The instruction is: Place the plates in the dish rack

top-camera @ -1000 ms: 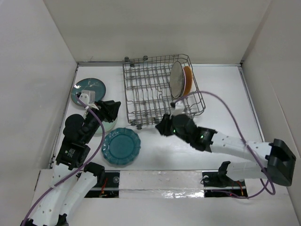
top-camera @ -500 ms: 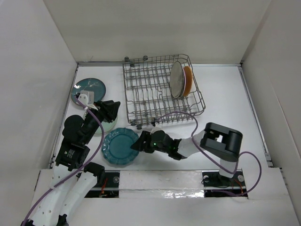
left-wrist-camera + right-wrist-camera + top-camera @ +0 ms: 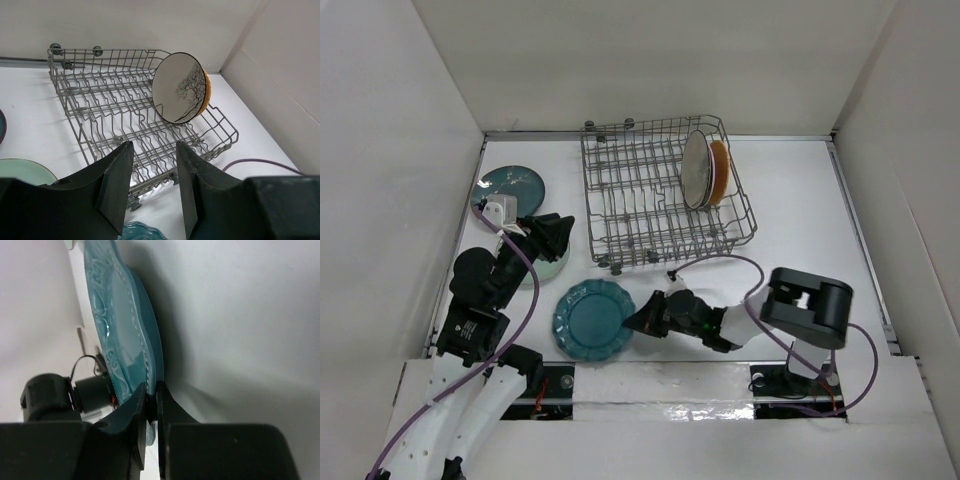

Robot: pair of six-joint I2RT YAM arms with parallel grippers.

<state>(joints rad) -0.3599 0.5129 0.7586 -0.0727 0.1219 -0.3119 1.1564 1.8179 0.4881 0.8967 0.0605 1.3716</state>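
- Teal is the colour of the wavy plate [image 3: 592,320]. It lies on the white worktop [image 3: 800,200], close to the front edge.
- This plate is in front of the dish rack [image 3: 640,205] and does not touch it.
- The right end effector [image 3: 150,394] is pinching the wavy plate at its right rim. One finger sits on the patterned face and the other on the back.
- I cannot tell if that side of the plate is lifted off the worktop.
- The right arm reaches in low from the right, folded back near its base.
- The dish rack is grey wire and stands at the back, near the middle.
- Two plates stand up on their edges at the right end of the rack. The cream plate [image 3: 179,87] shows dark tree branches on its face. The orange-brown plate [image 3: 206,91] stands just behind it, very close.
- The pale mint plate [image 3: 25,172] lies flat to the left of the wavy plate. The left arm hides part of it.
- The dark teal plate [image 3: 507,188] lies flat at the back left, near the side wall.
- The left end effector [image 3: 154,146] hangs over the mint plate. Its fingers are spread apart with nothing between them, and they point toward the rack.
- A purple cable [image 3: 255,161] loops over the worktop by the front right corner of the rack.
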